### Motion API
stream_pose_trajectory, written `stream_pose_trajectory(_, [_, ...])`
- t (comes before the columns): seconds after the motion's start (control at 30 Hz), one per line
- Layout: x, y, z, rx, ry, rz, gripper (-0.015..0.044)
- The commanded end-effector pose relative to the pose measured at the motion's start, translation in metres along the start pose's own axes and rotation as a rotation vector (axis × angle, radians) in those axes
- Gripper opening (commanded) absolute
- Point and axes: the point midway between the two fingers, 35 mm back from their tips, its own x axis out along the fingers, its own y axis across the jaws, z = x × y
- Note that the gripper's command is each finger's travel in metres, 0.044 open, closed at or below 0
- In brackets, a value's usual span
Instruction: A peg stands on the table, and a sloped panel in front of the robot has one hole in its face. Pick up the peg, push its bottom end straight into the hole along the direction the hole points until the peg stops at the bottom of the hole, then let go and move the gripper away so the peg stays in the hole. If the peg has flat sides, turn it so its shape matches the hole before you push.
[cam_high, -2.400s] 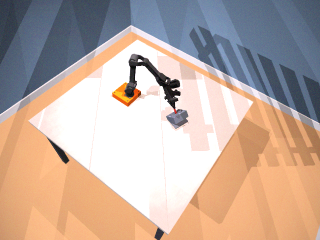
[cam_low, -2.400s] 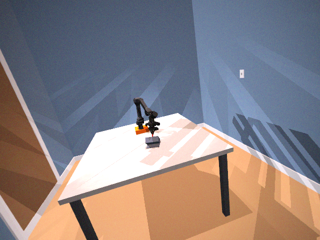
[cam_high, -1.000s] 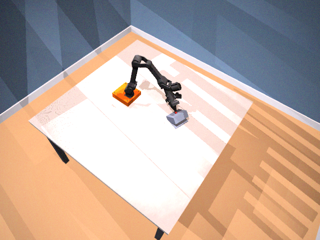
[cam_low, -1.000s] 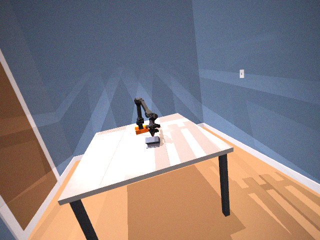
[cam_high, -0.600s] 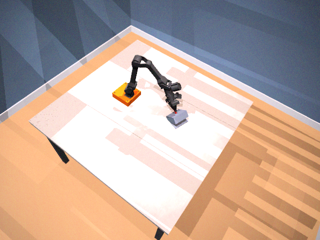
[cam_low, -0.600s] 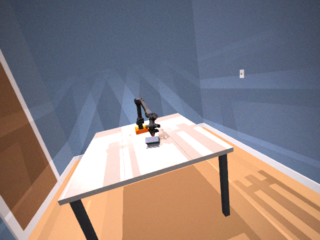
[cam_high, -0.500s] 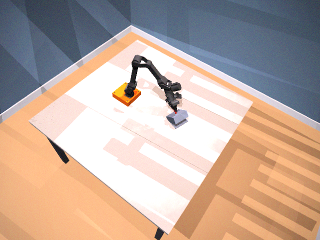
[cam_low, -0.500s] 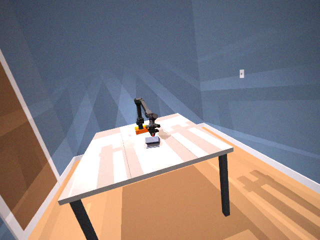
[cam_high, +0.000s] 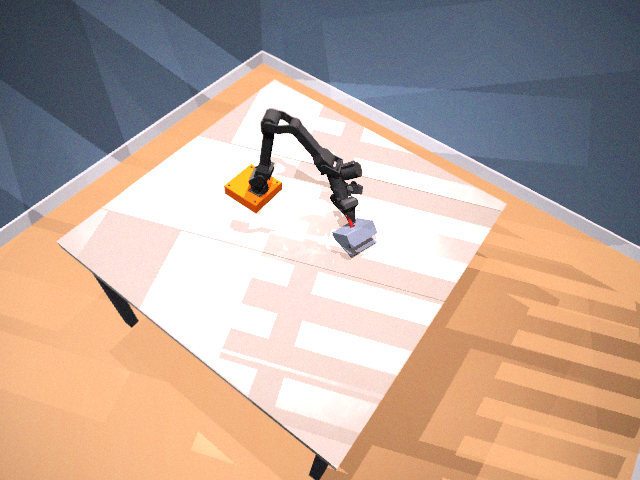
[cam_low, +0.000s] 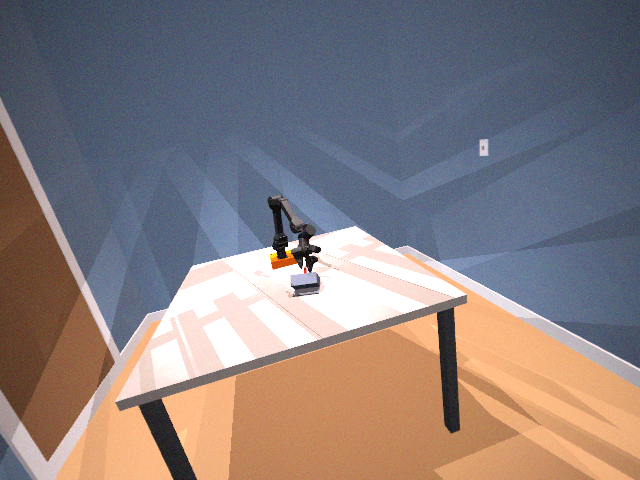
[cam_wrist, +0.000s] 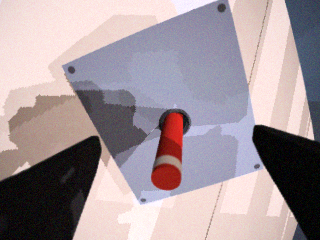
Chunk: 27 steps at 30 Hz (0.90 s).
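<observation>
A red round peg (cam_wrist: 169, 150) (cam_high: 351, 222) (cam_low: 306, 269) with a pale band near its top end sticks out of the round hole (cam_wrist: 186, 120) in the grey sloped panel (cam_wrist: 200, 65) (cam_high: 355, 235) (cam_low: 305, 281). Its bottom end is inside the hole. My gripper (cam_wrist: 176, 137) (cam_high: 347, 211) (cam_low: 308, 263) is open. Its two dark fingers stand wide on either side of the peg's top end and do not touch it.
The arm's orange base (cam_high: 253, 189) (cam_low: 281, 261) sits on the white table (cam_high: 361, 335) (cam_low: 361, 304) behind the panel. The table's edges are far from the panel in the top and exterior views.
</observation>
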Motion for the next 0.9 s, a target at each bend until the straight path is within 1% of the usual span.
stream_pose_trajectory(0.0, [-0.005, -0.001, 0.000, 0.003, 0.003, -0.003, 0.0440])
stream_pose_trajectory(0.87, [-0.047, 0.000, 0.005, 0.000, 0.001, 0.004, 0.0440])
